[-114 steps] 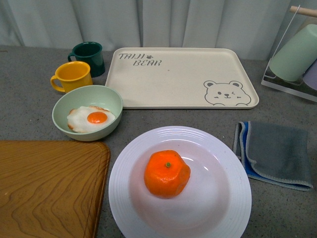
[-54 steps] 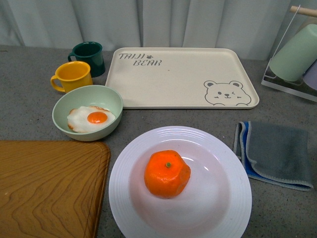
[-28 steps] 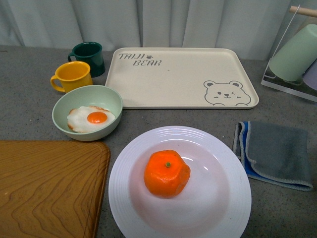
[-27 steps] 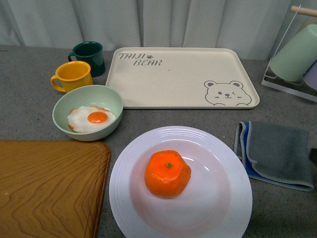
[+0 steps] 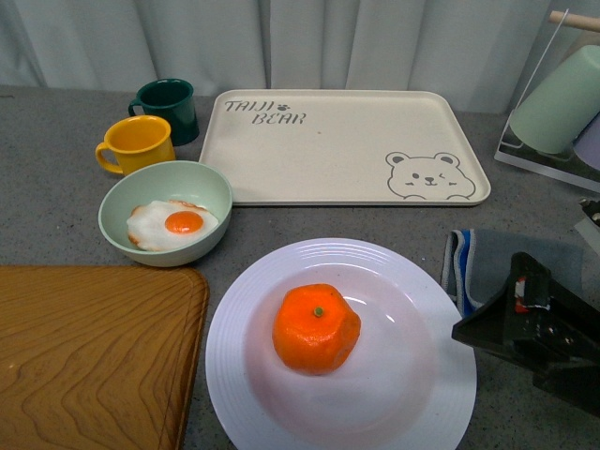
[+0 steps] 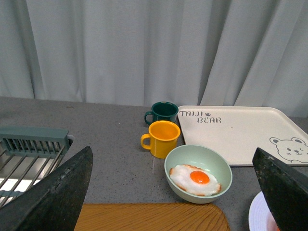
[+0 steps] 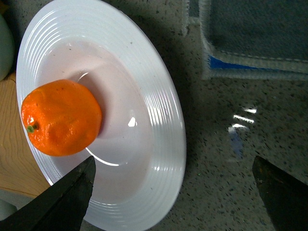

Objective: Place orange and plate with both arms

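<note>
The orange (image 5: 316,328) sits in the middle of the large white plate (image 5: 262,394) at the table's front centre. My right gripper (image 5: 506,328) is open just right of the plate's rim, low over the table. In the right wrist view the orange (image 7: 61,118) and the plate (image 7: 163,125) lie ahead, with one finger over the plate's edge and the other (image 7: 281,202) over bare table. My left gripper (image 6: 173,192) is open and empty, out of the front view, high and facing the egg bowl; a sliver of the plate (image 6: 255,219) shows by its finger.
A pale green bowl with a fried egg (image 5: 169,223), a yellow mug (image 5: 138,143) and a dark green mug (image 5: 169,106) stand at the left. A cream bear tray (image 5: 347,145) lies behind. A wooden board (image 5: 89,356) lies front left, a grey cloth (image 5: 487,267) and a cup rack (image 5: 562,103) at the right.
My right gripper has come into the front view from the lower right and now stands beside the plate, partly covering the cloth. The orange and the plate have not moved.
</note>
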Robot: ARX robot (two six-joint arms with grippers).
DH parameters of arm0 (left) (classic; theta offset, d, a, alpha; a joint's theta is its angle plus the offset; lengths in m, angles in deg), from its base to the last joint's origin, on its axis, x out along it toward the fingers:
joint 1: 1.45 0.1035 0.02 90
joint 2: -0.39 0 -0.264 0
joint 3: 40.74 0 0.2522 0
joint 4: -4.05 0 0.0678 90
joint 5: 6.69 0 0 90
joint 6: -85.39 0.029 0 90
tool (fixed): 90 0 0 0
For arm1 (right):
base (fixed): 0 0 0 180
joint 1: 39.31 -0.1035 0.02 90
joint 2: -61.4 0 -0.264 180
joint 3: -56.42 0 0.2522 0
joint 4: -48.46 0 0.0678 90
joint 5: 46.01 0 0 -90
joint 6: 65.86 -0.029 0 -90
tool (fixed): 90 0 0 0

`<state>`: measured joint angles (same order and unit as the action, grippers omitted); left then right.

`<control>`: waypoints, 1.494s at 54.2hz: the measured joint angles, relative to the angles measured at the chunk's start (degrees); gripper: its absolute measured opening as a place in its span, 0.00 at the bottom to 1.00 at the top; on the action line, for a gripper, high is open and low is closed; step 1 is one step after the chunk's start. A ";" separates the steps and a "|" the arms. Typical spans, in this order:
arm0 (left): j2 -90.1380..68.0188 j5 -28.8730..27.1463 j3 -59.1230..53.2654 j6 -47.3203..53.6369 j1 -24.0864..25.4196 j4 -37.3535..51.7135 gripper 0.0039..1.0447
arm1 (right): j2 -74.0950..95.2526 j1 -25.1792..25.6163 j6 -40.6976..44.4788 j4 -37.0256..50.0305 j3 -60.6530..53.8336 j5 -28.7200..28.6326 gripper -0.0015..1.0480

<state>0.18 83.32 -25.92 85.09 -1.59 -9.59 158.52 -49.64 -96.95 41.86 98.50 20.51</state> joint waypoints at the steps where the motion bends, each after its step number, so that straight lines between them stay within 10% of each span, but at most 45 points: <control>1: 0.00 0.00 0.00 0.00 0.00 0.00 0.94 | 0.76 -0.13 -0.17 0.07 0.59 -0.07 0.91; 25: 0.00 0.00 0.00 0.00 0.00 0.00 0.94 | 14.49 -4.48 -3.85 -4.79 11.63 -0.15 0.91; 50: 0.00 -0.02 0.00 0.00 0.00 0.00 0.94 | 18.23 -3.67 -3.96 -10.23 15.41 -1.20 0.21; 81: 0.00 -0.02 0.00 0.00 0.00 0.00 0.94 | 10.27 -0.44 -11.10 12.13 6.67 -9.84 0.04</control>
<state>0.18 83.30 -25.92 85.09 -1.59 -9.59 168.79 -50.07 -108.06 53.99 105.17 10.67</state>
